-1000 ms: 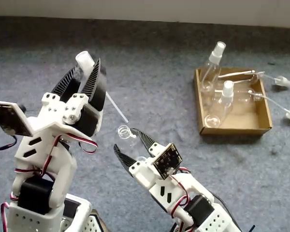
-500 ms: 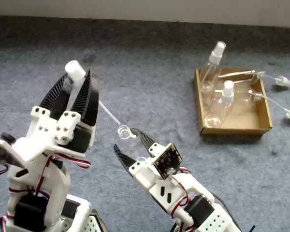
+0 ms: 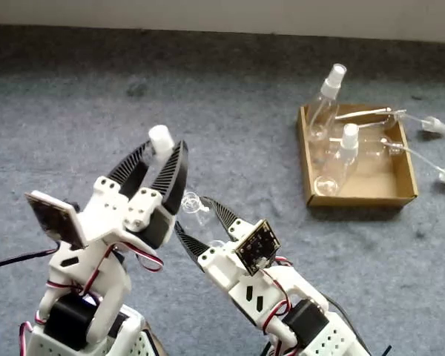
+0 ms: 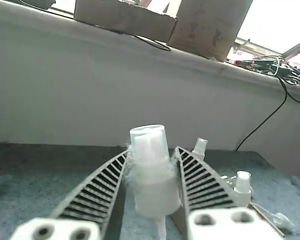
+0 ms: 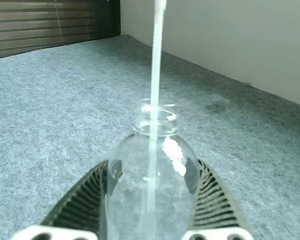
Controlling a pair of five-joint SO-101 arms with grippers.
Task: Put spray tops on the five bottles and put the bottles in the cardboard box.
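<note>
The spray top is being clamped between the fingers of the left gripper. Its dip tube is being hung down through the open neck of the bottle. That bottle is being gripped around its belly by the fingers of the right gripper, close in front of both arms over the grey carpet. By the look of it, the top is being brought to its seat. It is best being lowered along the tube's line and kept square over the neck, while the bottle is being held firm. Close together, two topped bottles are being kept in the cardboard box.
</note>
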